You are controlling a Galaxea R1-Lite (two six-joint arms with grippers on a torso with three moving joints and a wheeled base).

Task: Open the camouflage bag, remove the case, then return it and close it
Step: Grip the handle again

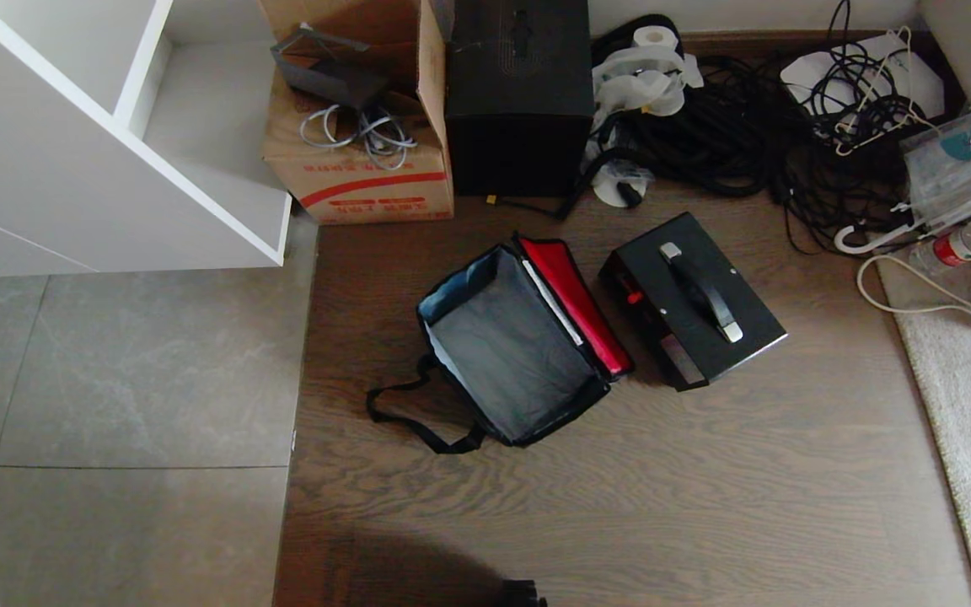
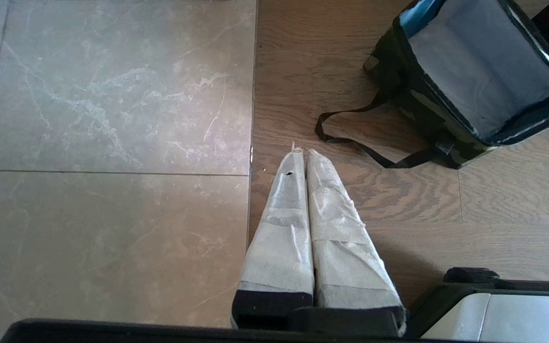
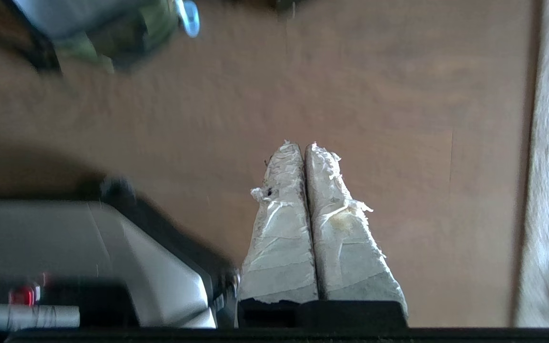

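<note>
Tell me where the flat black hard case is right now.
In the head view, the flat black hard case lies on the wooden floor, just right of the open camouflage bag.

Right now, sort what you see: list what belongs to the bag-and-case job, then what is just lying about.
Job:
- camouflage bag, open, empty, red lid lining showing
- case, on the wood floor beside the bag

Lying about:
- red-striped cardboard box
- tall black box
- tangle of black cables
- plastic bottle
- white shelf unit
</note>
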